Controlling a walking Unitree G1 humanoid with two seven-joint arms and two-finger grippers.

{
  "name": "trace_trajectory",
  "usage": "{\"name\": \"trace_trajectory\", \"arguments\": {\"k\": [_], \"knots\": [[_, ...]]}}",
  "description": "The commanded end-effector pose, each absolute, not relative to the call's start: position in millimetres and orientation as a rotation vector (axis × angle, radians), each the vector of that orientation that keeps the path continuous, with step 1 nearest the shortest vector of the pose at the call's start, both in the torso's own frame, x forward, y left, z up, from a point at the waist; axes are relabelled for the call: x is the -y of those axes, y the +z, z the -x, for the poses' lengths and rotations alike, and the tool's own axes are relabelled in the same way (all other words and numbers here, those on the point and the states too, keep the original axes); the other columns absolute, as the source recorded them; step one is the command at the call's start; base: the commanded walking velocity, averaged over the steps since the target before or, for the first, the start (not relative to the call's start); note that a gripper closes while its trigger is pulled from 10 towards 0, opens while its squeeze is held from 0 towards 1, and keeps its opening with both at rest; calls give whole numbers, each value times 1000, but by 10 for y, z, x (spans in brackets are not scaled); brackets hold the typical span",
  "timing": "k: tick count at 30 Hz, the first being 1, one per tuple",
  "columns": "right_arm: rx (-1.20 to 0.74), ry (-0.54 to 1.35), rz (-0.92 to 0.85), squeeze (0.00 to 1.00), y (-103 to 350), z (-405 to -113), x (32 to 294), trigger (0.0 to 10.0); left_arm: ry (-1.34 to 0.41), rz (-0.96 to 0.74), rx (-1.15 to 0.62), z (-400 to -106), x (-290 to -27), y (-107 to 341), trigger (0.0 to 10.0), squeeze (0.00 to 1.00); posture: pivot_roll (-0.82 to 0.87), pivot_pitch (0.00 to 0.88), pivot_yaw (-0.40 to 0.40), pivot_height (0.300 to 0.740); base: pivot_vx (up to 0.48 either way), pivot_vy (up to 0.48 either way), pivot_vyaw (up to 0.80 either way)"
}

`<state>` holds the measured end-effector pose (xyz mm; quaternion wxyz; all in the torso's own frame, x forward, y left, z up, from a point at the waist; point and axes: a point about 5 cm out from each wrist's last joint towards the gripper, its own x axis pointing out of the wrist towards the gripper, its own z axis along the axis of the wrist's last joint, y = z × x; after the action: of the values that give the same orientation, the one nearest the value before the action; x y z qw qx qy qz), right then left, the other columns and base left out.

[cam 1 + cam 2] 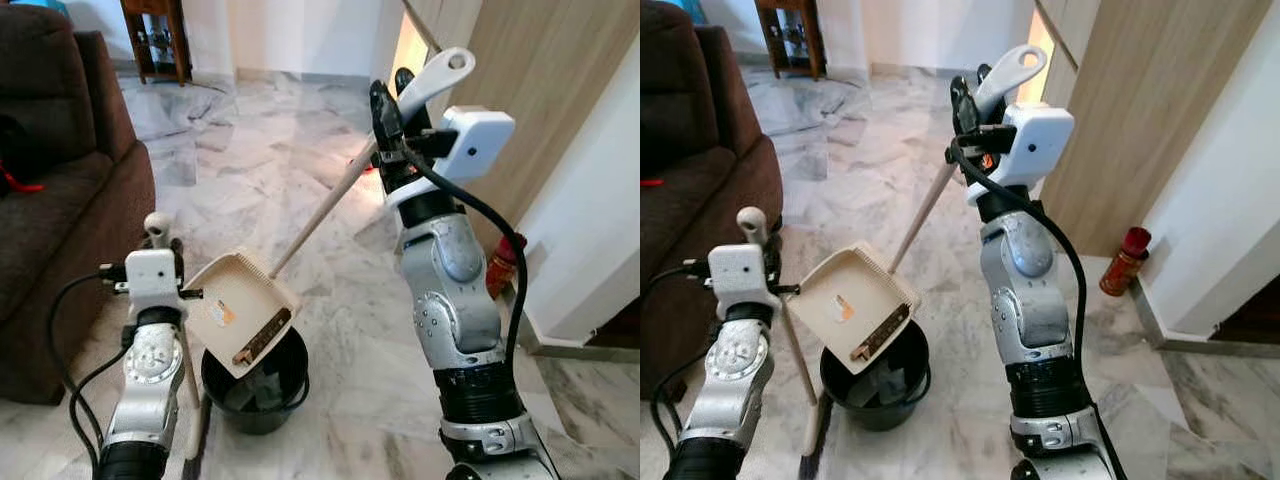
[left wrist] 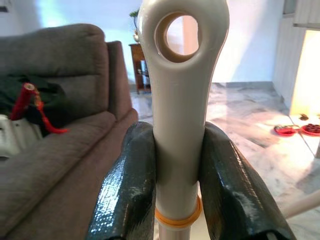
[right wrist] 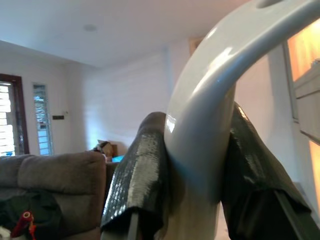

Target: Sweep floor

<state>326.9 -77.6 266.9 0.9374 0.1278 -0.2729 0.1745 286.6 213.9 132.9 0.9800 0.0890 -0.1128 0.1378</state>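
A cream dustpan (image 1: pixel 240 310) hangs tilted, its lip low over a black bucket (image 1: pixel 255 385) on the marble floor. Its long cream handle (image 1: pixel 320 215) runs up and to the right to my raised right gripper (image 1: pixel 390 115), which is shut on the handle just below the looped end (image 3: pixel 200 125). At lower left my left gripper (image 2: pixel 177 150) is shut on the top of the broom handle (image 2: pixel 180 100), below its round hole. The broom stick (image 1: pixel 800 370) stands upright beside the bucket, with its bristles (image 1: pixel 810 462) on the floor.
A brown sofa (image 1: pixel 60 200) fills the left side, close to my left arm. On the right stand a wooden door panel (image 1: pixel 560 90) and a white wall, with a red bottle (image 1: pixel 1123 260) at their foot. Open marble floor stretches ahead to a wooden side table (image 1: pixel 155 35).
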Motion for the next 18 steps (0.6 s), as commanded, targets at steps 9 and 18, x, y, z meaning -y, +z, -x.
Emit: {"name": "trace_trajectory", "arguments": {"k": [9,18], "knots": [[644,369,-274,0,2824,-3235,730,10000,342,-290,239,-2571,-2384,1483,10000,0,24,0,-71,740,0,0,0],[709,410,-246,0,2885,-3170,677,10000,324,-313,177,-2447,-2352,1382,10000,0,24,0,-71,740,0,0,0]]}}
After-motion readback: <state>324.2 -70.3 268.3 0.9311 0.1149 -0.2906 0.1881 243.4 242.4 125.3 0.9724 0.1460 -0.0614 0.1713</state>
